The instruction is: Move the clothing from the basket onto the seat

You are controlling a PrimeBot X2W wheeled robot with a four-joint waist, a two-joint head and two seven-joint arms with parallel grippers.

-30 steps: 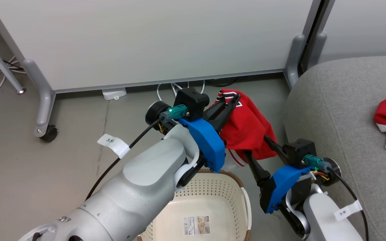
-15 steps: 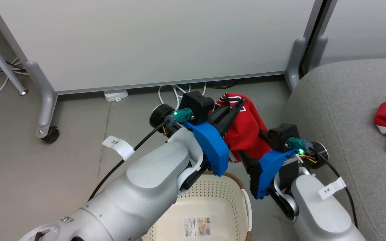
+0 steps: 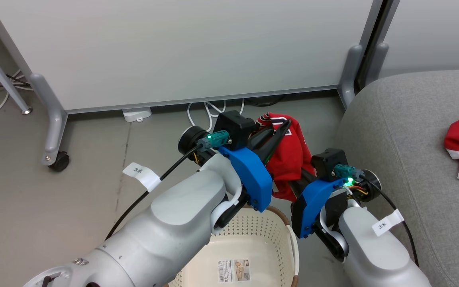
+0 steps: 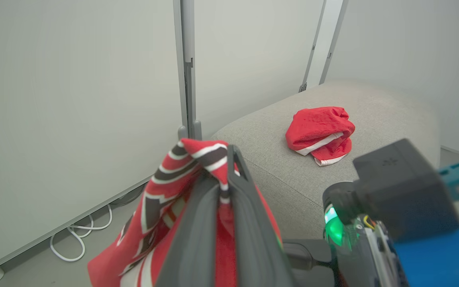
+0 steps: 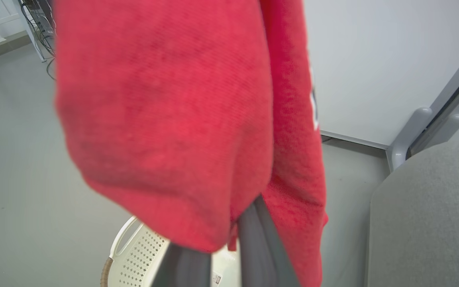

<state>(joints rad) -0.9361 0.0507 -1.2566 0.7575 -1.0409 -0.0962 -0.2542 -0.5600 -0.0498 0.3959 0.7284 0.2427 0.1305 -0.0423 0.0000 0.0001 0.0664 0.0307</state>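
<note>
Two pairs of jaws are at one load. Those of the left gripper (image 4: pixel 223 167) are pressing together on the black-and-white striped collar of a soft red jersey (image 3: pixel 289 159). Those of the right gripper (image 5: pixel 239 235) are running up under its lower folds with their tips buried in cloth, so whether they are pinching it cannot be told. The jersey is hanging clear above the cream perforated plastic basket (image 3: pixel 253 235), whose floor is showing bare. It is drooping limply and is judged light, floppy and unbreakable, best taken at collar and hem so that nothing is trailing. A second folded red garment with white trim (image 4: pixel 321 129) is already lying on the large grey woven-fabric sofa (image 3: pixel 393 119) to the right. Compared with a second ago, the right gripper is sitting closer to the left one, and the cloth between them is bunching narrower.
</note>
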